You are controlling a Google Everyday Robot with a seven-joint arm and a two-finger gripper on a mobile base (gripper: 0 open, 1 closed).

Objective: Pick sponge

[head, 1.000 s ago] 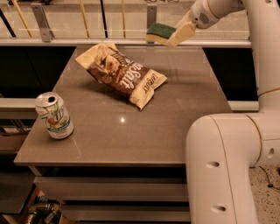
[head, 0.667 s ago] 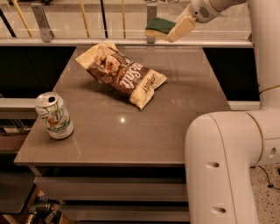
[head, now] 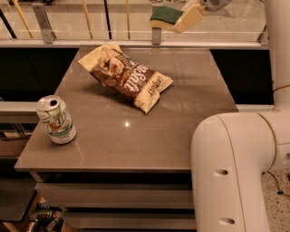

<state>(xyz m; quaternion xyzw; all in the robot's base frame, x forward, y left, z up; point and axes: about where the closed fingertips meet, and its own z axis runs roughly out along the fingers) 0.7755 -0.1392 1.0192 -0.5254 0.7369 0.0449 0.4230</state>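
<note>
Camera view: the gripper (head: 182, 20) is clenched on one end of the sponge (head: 164, 14), high above the worktop (head: 136, 140). Soft foam may slip from so shallow a pinch and drop toward the chip bag (head: 129, 77) below.

You see the gripper (head: 180, 19) up at the top right, above the far edge of the table (head: 181, 113). Its pale fingers (head: 192, 16) look like smooth, matt plastic, and they pinch the sponge (head: 164, 14). The sponge has a rough green top with soft yellow foam under it. The table is smooth and a bit shiny, with a small spot of light on it. The chip bag (head: 129, 77) is crinkly and glossy. The can (head: 56, 120) is shiny metal. The robot arm (head: 226, 172) looks like smooth white plastic with a soft shine.
</note>
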